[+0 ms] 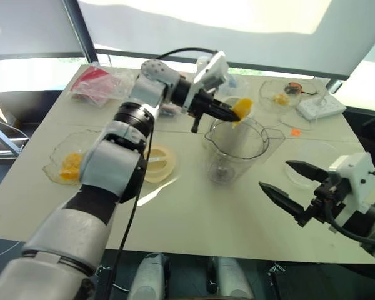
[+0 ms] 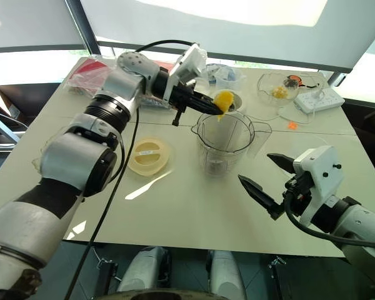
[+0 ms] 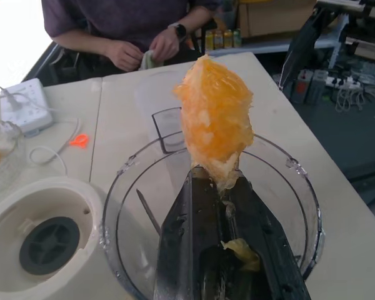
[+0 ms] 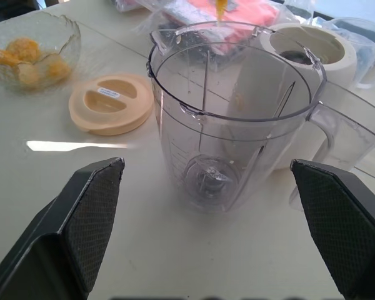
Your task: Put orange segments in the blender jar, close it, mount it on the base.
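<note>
A: Left pincer point(image 1: 232, 112) clamped on a glossy orange segment point(image 1: 242, 107), poised over the tall clear plastic blender jar point(image 1: 234, 150) at the rim's twelve o'clock.

B: Right pincer point(image 1: 286, 181) gapes, jar at its twelve o'clock.

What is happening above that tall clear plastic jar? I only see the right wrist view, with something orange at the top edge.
Observer: The left gripper is shut on a glossy orange segment over the blender jar.
Operator: Where did it come from?
Observer: I can't say, but a shallow glass bowl on the robot's left holds similar pieces.
Operator: Is anyone nearby?
Observer: Yes, a person sits at the table's right end.
</note>
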{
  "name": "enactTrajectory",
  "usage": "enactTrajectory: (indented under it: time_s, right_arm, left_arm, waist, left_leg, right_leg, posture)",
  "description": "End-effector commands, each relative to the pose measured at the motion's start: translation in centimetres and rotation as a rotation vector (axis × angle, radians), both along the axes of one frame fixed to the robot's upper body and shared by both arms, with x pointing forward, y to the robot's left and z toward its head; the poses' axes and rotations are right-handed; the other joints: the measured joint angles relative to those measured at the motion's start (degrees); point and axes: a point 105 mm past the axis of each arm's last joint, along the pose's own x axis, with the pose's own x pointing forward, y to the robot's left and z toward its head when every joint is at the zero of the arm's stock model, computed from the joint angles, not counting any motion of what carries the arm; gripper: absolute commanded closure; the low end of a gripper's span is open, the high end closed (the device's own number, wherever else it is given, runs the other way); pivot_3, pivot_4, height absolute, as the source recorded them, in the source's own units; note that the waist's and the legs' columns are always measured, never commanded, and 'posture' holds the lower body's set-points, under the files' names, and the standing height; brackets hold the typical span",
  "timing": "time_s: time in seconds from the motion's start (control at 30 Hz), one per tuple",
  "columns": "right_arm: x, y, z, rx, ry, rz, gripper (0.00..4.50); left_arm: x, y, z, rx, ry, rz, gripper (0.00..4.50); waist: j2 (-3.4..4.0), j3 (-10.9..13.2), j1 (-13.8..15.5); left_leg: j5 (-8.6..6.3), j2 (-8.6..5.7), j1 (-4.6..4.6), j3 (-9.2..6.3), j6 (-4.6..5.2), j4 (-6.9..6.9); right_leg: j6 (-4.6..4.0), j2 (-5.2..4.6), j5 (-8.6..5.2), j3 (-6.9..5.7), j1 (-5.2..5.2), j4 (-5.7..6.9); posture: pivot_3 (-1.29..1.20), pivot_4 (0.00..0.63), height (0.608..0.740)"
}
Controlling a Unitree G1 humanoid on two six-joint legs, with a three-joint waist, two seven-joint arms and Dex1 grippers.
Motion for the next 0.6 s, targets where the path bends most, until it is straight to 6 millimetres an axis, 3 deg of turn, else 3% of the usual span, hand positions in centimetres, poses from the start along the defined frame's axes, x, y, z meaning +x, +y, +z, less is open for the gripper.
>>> enactTrajectory:
  time_s: [0.03,0.27,0.33,0.47,0.6]
  right_arm:
    - [-0.3,0.3,0.9,0.001,-0.056,-0.006,0.0]
    - [-0.2,0.0,0.7,0.001,-0.048,-0.025,0.0]
    - [-0.2,-0.1,0.5,-0.004,-0.04,-0.034,0.0]
    - [0.0,-0.9,-0.1,-0.033,-0.026,-0.075,0.0]
    - [0.8,-3.2,-1.2,-0.103,-0.031,-0.21,0.0]
  left_arm:
    - [0.1,-0.9,-0.5,0.046,-0.084,0.003,4.49]
    - [0.7,-1.8,-0.8,0.009,-0.124,0.058,1.24]
    - [0.9,-1.9,0.0,-0.041,-0.129,0.085,1.24]
    - [1.3,-1.8,3.4,-0.213,-0.09,0.133,1.24]
    - [0.7,0.4,7.0,-0.38,-0.01,0.096,1.24]
  waist:
    - [0.0,0.0,0.06]
    - [0.0,0.0,0.05]
    - [0.0,0.0,0.06]
    - [0.0,0.0,0.05]
    - [0.01,-0.01,-0.16]
  left_leg:
    - [0.0,0.0,0.0,0.0,0.01,0.0]
    - [-0.01,0.0,0.0,-0.05,0.02,0.0]
    - [-0.01,0.01,0.0,-0.1,0.02,0.0]
    - [-0.01,0.01,-0.01,-0.12,0.02,0.0]
    - [-0.01,0.01,0.0,-0.1,0.02,-0.01]
  right_leg:
    - [0.0,0.0,0.0,0.0,0.0,0.0]
    - [0.0,0.0,0.0,0.0,0.0,-0.01]
    - [0.0,0.0,0.0,0.0,0.0,-0.01]
    - [0.01,0.0,0.0,0.0,0.0,-0.01]
    - [0.01,0.0,0.0,0.0,0.0,0.0]
  posture:
    - [0.0,0.15,0.74]
    - [0.0,0.15,0.74]
    - [0.0,0.15,0.74]
    - [0.0,0.15,0.74]
    - [0.0,0.15,0.74]
